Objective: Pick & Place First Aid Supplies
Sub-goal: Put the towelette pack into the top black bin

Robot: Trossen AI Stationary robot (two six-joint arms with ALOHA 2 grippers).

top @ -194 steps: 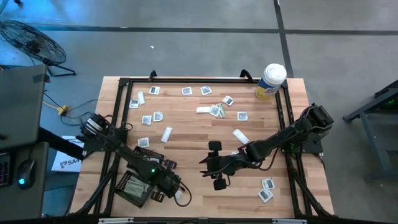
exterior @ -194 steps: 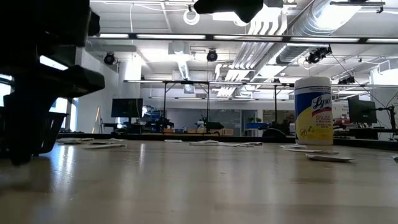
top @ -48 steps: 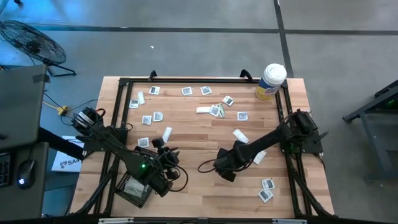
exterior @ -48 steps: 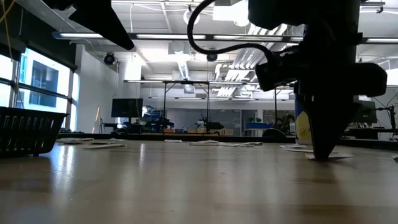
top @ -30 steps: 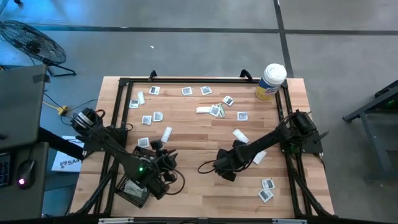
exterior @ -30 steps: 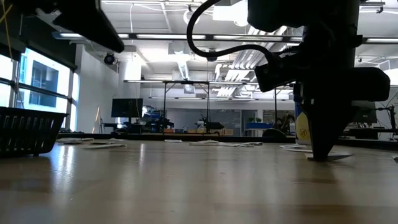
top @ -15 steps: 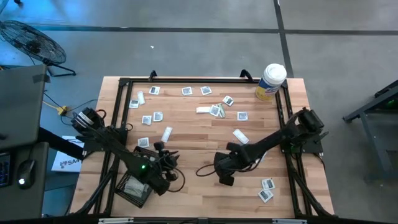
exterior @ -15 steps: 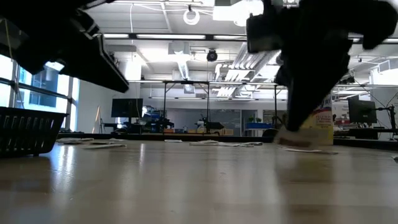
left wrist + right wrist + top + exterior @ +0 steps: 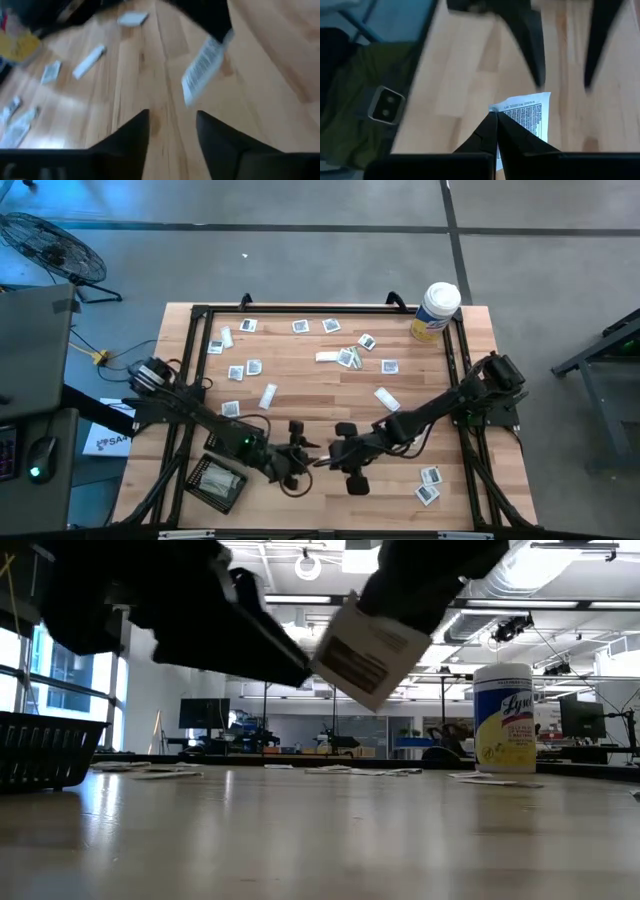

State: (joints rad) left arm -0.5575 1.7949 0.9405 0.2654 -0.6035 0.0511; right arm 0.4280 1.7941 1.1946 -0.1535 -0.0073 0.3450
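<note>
- Pinching a white printed packet [image 9: 527, 120] by one edge, the right end effector [image 9: 495, 120] has its fingers pressed together on it and holds it in the air above the front middle of the desk [image 9: 330, 385].
- The left end effector [image 9: 172, 122] faces it from just beside, fingers spread, the packet hanging ahead of the gap between them; this looks like a hand-over, with the left arm the one nearer the black mesh tray [image 9: 220, 481] at the desk's front left.
- The edge grip leaves most of the packet free, which I judge gives the other fingers something to close on.
- In the low view the packet [image 9: 367, 648] hangs tilted, clear of the desk, its long axis slanting down and its printed face toward that camera.
- Other packets [image 9: 268, 395] lie flat, scattered over the far half of the desk and at the front right, some close to the arms; the white canister [image 9: 436, 311] stands at the far right corner.
</note>
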